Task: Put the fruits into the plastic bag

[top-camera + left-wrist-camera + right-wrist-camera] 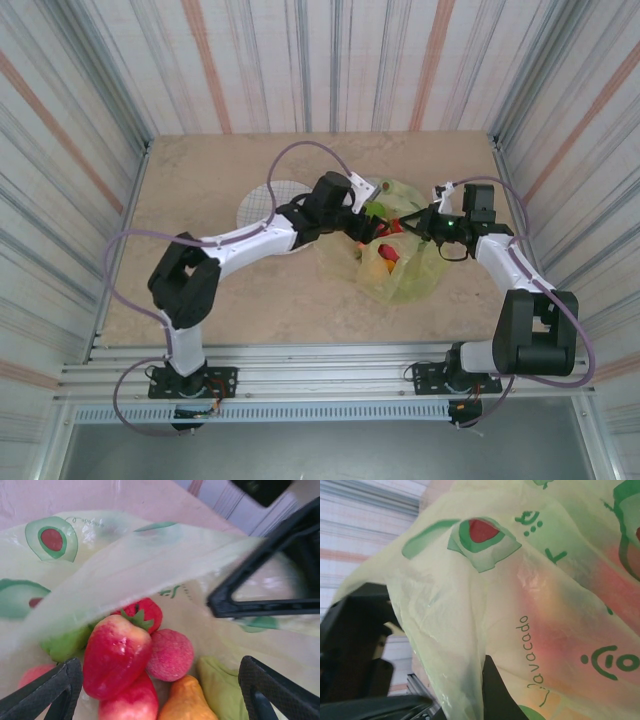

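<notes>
Several fruits [117,655] in plastic bag [125,560], left gripper [159,672] spread above

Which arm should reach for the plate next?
Left. The left jaws are open and empty over the bag, nearer the plate; the right jaws are shut on the bag's rim, holding it open.

Robot test cell: striped panel walls [60,120] enclose a beige table [200,290].
</notes>
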Action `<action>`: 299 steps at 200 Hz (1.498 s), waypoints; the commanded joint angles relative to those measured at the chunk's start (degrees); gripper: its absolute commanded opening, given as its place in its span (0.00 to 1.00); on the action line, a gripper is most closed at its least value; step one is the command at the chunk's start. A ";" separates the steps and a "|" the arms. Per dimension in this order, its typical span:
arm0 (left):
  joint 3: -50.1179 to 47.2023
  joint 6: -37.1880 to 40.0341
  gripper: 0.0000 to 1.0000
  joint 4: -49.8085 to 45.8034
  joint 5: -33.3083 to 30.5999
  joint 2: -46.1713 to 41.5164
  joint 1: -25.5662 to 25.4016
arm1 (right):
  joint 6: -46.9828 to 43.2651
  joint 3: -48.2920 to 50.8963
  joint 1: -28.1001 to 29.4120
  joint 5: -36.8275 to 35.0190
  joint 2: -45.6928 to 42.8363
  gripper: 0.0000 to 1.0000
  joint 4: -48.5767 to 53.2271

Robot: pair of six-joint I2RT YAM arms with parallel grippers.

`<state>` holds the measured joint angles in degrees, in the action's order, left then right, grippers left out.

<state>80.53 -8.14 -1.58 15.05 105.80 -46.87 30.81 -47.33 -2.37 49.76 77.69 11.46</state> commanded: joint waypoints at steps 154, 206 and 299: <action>-20.11 7.96 0.87 -9.61 -21.64 -25.07 1.15 | -2.69 -0.65 -0.23 -0.19 1.31 0.00 1.89; -16.62 9.03 0.75 -10.40 -27.26 -16.54 1.17 | -2.39 -0.83 0.39 -0.60 1.34 0.00 1.66; -14.86 9.48 0.00 -10.84 -15.99 -20.63 1.17 | -3.57 -4.06 0.85 -4.12 2.95 0.00 3.02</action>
<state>65.30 1.56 -12.29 -6.76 91.50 -45.74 29.32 -47.88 -2.22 47.86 79.09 12.99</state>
